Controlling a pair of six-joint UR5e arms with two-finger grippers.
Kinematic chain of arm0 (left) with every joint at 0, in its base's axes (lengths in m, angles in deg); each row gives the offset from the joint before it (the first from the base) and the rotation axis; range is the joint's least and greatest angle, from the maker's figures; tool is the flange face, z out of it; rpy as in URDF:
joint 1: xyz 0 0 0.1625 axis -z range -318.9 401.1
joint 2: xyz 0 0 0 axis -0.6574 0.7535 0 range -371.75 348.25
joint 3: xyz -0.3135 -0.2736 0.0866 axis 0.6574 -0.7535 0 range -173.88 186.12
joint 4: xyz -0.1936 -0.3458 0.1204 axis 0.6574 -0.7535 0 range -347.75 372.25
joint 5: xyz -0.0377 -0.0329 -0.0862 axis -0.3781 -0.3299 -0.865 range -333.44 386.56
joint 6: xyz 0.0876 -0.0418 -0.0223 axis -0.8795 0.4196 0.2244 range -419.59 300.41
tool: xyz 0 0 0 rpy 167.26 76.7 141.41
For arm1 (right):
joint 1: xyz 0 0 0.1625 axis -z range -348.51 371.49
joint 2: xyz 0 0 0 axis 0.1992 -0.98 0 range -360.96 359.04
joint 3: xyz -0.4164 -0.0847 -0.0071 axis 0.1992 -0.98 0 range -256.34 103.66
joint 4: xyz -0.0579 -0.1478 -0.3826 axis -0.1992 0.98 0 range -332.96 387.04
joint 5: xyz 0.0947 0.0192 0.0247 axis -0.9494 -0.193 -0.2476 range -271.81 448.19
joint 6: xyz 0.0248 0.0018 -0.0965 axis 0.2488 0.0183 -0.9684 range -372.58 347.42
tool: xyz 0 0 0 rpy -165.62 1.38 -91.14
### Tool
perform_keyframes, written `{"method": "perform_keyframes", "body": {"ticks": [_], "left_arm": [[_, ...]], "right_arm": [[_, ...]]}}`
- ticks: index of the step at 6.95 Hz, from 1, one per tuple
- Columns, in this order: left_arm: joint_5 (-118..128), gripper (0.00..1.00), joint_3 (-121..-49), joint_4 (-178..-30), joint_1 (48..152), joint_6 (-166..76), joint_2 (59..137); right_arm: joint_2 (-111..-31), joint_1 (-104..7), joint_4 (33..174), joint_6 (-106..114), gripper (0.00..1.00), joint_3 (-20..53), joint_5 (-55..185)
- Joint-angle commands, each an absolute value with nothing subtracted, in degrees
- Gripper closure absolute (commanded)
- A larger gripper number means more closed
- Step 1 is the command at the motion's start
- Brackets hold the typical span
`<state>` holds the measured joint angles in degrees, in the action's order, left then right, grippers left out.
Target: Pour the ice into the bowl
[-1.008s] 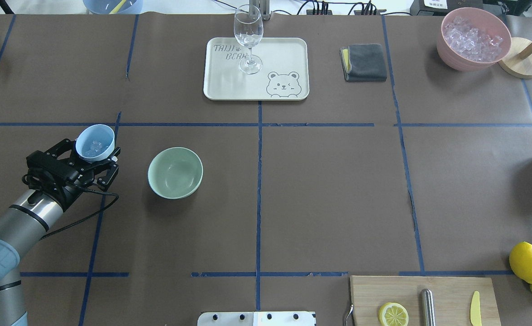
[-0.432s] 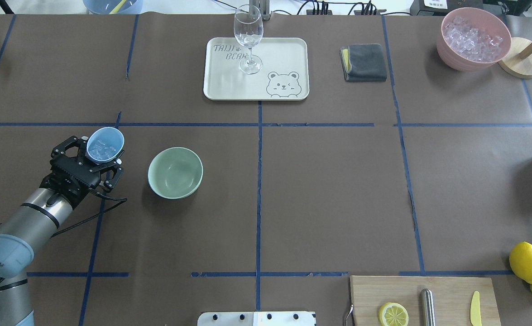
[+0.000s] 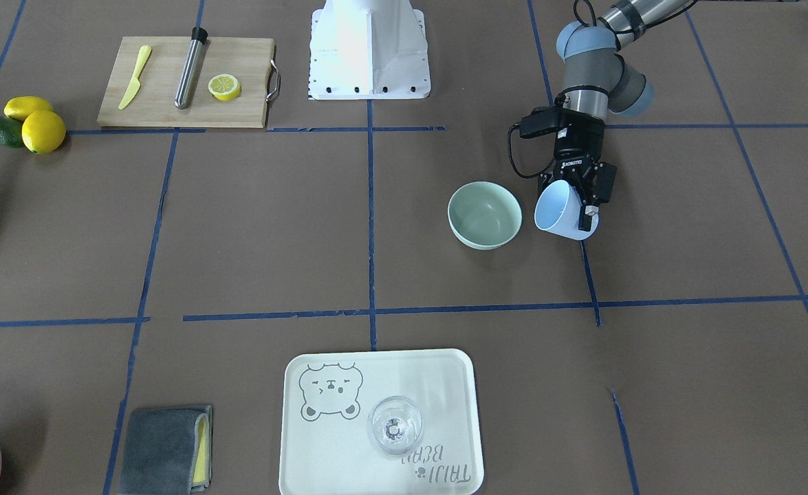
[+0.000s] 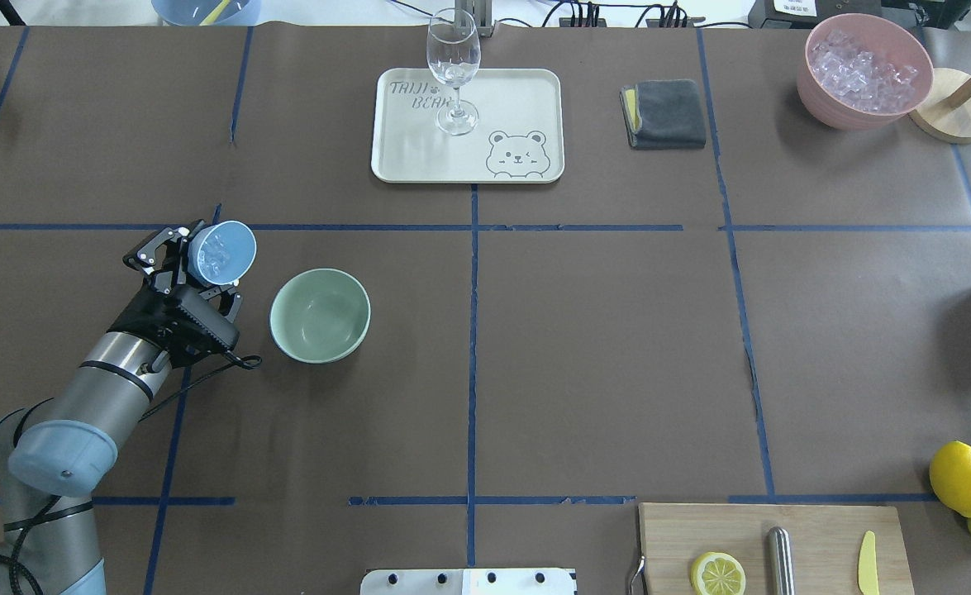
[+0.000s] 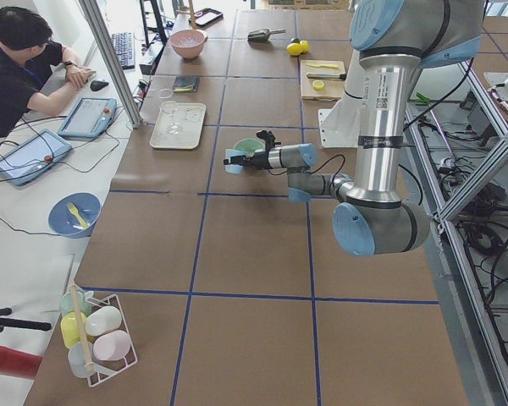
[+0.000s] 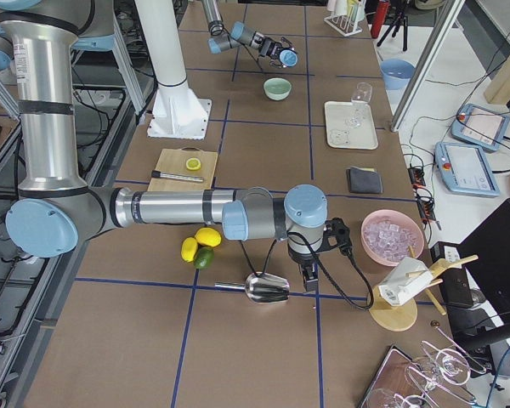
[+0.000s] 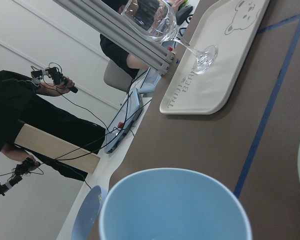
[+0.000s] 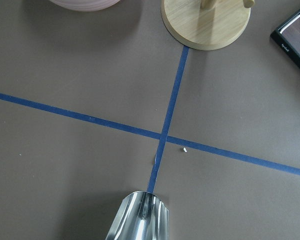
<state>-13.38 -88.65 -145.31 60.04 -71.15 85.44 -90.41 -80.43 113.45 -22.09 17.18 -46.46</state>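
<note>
You are facing a brown tabletop point(image 4: 601, 347) taped with blue lines point(image 4: 473, 330), a person point(image 5: 17, 72) sitting alongside. The left pincer point(image 4: 197, 273) is gripping a tilted blue cup point(image 4: 225, 250); the ice point(image 4: 216, 257) is sitting inside, at 10 o'clock from the bowl point(image 4: 320, 318). The right pincer point(image 6: 310, 276) is open.

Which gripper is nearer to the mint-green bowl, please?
Left. The left gripper, holding the blue cup, hangs just beside the bowl; the right gripper is far away near the pink container.
</note>
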Motion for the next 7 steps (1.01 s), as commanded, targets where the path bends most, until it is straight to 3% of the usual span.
{"method": "perform_keyframes", "body": {"ticks": [1,7], "left_arm": [[-10.45,1.00,-88.36,-144.64,58.77,-83.17,87.03],[-5.43,1.00,-85.83,-144.55,55.00,-107.99,88.88]], "right_arm": [[-90.43,-80.44,113.52,-22.07,0.00,17.09,-46.55],[-90.43,-80.44,113.52,-22.07,0.00,17.00,-46.72]]}}
